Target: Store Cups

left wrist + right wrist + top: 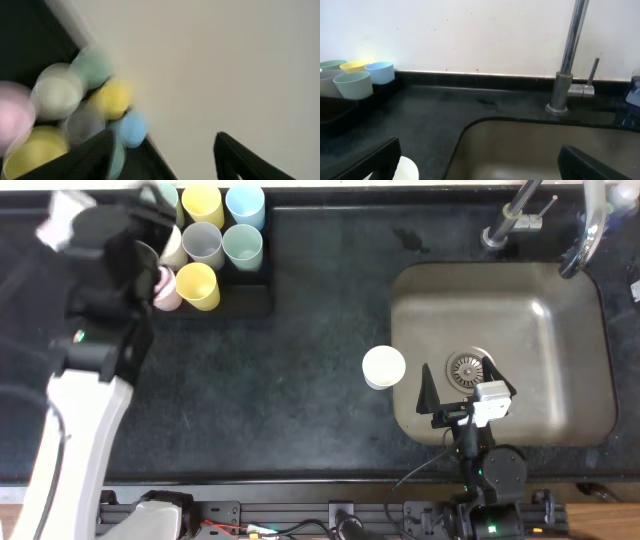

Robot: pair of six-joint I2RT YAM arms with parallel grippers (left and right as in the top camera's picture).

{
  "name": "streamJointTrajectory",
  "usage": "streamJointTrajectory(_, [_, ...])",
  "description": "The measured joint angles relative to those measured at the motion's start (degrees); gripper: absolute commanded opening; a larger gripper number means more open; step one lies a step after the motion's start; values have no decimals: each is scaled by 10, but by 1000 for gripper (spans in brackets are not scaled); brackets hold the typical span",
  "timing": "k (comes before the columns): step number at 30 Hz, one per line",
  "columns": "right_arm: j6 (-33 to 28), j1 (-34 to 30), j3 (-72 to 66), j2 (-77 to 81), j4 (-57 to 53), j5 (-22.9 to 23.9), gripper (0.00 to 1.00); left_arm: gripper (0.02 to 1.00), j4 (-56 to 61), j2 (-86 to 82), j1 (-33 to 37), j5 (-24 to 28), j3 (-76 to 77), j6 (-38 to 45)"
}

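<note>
Several cups, top view: pastel cups stand upright in a black tray at the upper left of the frame; yellow, blue, grey, mint and pink ones can be told apart.
Lone cup, top view: a white cup stands upright on the dark counter near the centre of the frame, just beside the left rim of the sink.
Left arm, top view: the left arm runs up the left edge, and its blurred wrist covers the tray's left part.
Right gripper, top view: the right gripper is over the sink basin by the drain, lower right of the frame, with its fingers spread apart.
Left wrist view: the left gripper is at the bottom edge, fingers wide apart with nothing between them; blurred cups cluster at the left and a pale wall takes the right.
Right wrist view: the fingers sit at the two lower corners, apart and empty; the white cup's rim is at the lower left, the tray with cups at the left edge, and the faucet at the upper right above the sink's rim.
</note>
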Motion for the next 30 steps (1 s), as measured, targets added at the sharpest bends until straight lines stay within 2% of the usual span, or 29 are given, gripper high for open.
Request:
streamJointTrajectory(2, [0, 0, 0, 0, 0, 0, 998, 798, 33, -39, 0, 24, -2, 121])
streamJointTrajectory(5, [0, 0, 0, 0, 0, 0, 998, 831, 54, -104, 0, 46, -24, 254])
streamJointTrajectory(10, [0, 0, 0, 0, 0, 0, 998, 897, 128, -227, 7, 65, -145, 381])
streamJointTrajectory(19, [0, 0, 0, 0, 0, 0, 996, 998, 301, -421, 28, 117, -454, 442])
streamJointTrajectory(24, [0, 0, 0, 0, 0, 0, 998, 1000, 310, -499, 28, 136, -558, 444])
streamJointTrajectory(30, [0, 0, 0, 0, 0, 0, 998, 1000, 312, -572, 35, 144, -613, 444])
